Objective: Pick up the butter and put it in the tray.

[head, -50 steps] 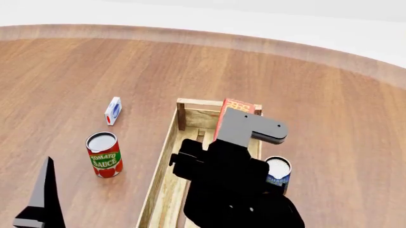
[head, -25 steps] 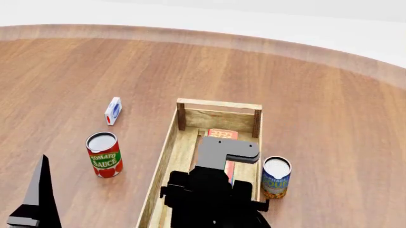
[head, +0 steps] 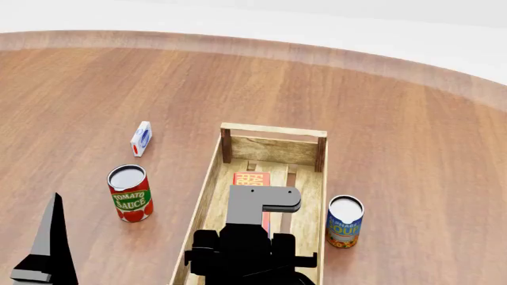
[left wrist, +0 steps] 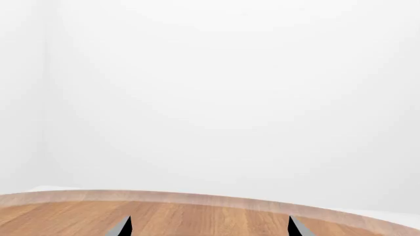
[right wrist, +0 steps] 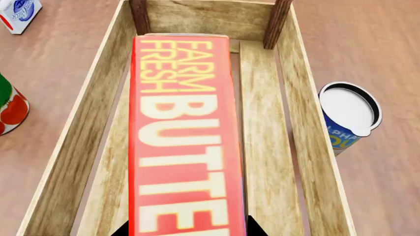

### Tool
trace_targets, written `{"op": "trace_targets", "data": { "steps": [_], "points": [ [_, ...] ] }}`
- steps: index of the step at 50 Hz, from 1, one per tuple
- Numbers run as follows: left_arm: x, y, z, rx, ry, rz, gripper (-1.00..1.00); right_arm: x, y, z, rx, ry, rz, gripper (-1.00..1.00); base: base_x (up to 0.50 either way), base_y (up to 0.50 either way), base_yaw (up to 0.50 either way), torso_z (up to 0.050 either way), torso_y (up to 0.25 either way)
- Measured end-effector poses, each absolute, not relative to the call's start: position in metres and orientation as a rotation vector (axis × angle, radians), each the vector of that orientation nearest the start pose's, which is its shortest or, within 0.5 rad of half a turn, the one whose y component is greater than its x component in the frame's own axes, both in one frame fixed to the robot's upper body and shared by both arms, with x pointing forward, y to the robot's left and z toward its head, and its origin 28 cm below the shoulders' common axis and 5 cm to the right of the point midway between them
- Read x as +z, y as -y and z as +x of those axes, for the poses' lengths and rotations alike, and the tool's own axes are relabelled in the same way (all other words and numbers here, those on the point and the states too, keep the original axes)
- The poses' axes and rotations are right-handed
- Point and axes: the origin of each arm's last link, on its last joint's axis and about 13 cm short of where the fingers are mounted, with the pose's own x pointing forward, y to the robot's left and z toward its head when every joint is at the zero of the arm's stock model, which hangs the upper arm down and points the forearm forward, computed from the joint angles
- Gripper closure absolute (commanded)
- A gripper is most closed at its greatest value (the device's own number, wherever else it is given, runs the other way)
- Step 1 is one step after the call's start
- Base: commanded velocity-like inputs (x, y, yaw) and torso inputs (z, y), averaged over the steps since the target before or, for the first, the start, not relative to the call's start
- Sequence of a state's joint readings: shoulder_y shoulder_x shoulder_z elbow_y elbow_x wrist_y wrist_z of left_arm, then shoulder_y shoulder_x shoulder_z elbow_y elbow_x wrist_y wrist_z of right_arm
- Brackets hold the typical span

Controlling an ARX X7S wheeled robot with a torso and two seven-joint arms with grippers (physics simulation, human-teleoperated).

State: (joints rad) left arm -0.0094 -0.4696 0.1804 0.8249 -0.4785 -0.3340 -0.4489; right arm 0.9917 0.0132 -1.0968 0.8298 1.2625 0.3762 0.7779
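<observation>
The butter [right wrist: 184,132] is held lengthwise just above the tray's slats, near the tray's far end wall. The right tool [right wrist: 186,228] is straddling the butter's near end, clamping it. The left tool [left wrist: 208,228] is hanging spread apart, well away from the tray.

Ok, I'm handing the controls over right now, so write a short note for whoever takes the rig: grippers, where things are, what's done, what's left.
Right gripper: low over the tray, fingertips either side of the butter, gripping it.
Left gripper: open, empty, pointing across the table, away from the job.
Butter: held in the right gripper, label up, lengthwise over the tray, near its far end.
Done: butter picked up and brought over the tray.
Left: set the butter down in the tray, release it, lift the right arm clear, taking care not to catch the tray walls.
</observation>
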Motion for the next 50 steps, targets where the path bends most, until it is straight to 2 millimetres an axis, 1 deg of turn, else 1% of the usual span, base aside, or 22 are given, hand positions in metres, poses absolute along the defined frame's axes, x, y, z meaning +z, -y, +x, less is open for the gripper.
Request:
{"op": "trace_targets", "data": {
  "steps": [15, 27, 28, 50],
  "points": [
    [0.152, -0.2134, 0.1686, -0.086, 0.324, -0.065, -1.0, 0.0699, -0.0158, 0.3405, -0.088, -0.67, 0.032, 1.0, 0.0, 0.0, 0.0, 0.001, 0.001],
    [0.1515, -0.2133, 0.1686, -0.087, 0.323, -0.066, -1.0, 0.0661, -0.0168, 0.3404, -0.087, -0.679, 0.046, 1.0, 0.0, 0.0, 0.0, 0.0, 0.002],
    [0.1515, -0.2133, 0.1686, -0.087, 0.323, -0.066, -1.0, 0.0659, -0.0168, 0.3404, -0.088, -0.68, 0.046, -1.0, 0.0, 0.0, 0.0, 0.0, 0.0],
    [0.1511, -0.2126, 0.1688, -0.09, 0.322, -0.066, -1.0, 0.0709, -0.0165, 0.3445, -0.086, -0.637, 0.019, -1.0, 0.0, 0.0, 0.0, 0.0, 0.0]
  ]
}}
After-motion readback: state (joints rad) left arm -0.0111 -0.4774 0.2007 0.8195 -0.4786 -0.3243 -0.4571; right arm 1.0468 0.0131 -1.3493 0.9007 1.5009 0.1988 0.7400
